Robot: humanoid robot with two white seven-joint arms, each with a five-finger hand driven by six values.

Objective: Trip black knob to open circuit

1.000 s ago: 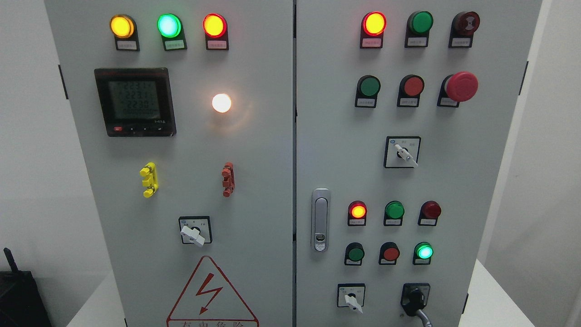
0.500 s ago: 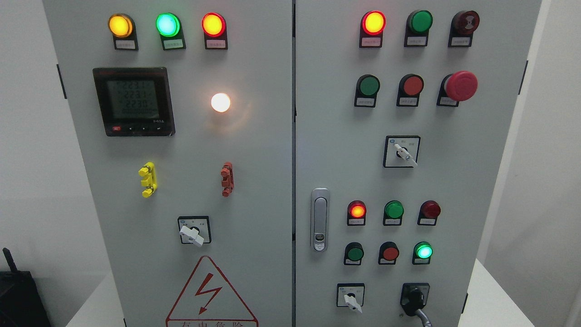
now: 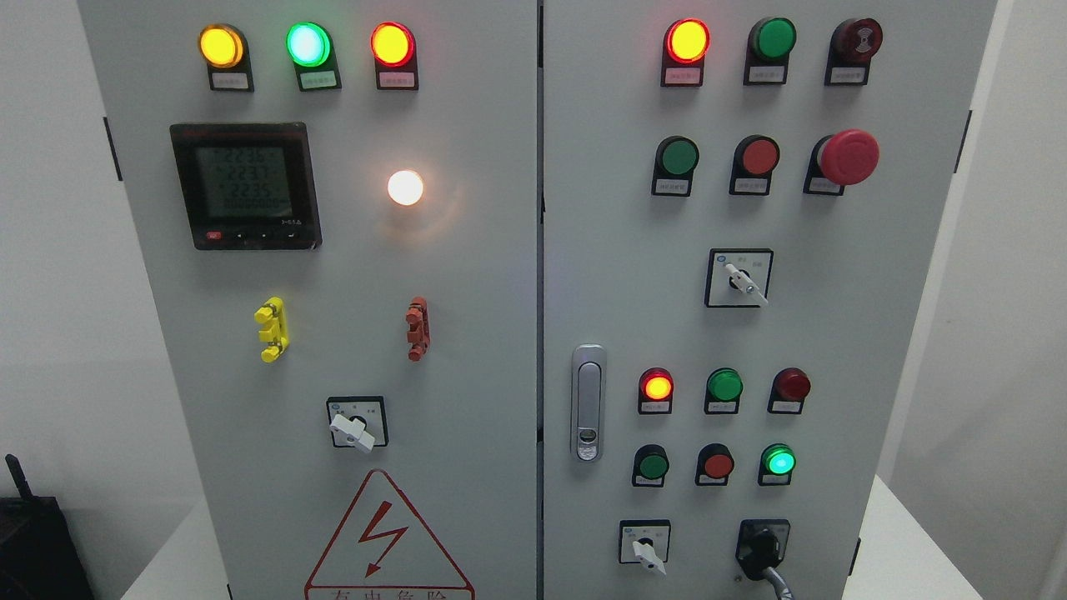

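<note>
A grey control cabinet (image 3: 467, 275) with two doors fills the head view. The black knob (image 3: 761, 550) sits at the lower right of the right door, on a black square plate, with a grey cable (image 3: 777, 581) slanting down to the right from it. Neither of my hands nor arms appears anywhere in the picture.
White selector switches sit at the lower middle (image 3: 644, 550), upper right (image 3: 738, 280) and on the left door (image 3: 357, 429). A red mushroom button (image 3: 848, 157), lit lamps, a door latch (image 3: 588, 403) and a digital meter (image 3: 244, 185) are on the doors. A black object (image 3: 33, 542) stands at lower left.
The view has shifted very slightly; the meter digits have changed. Nothing on the panel has moved.
</note>
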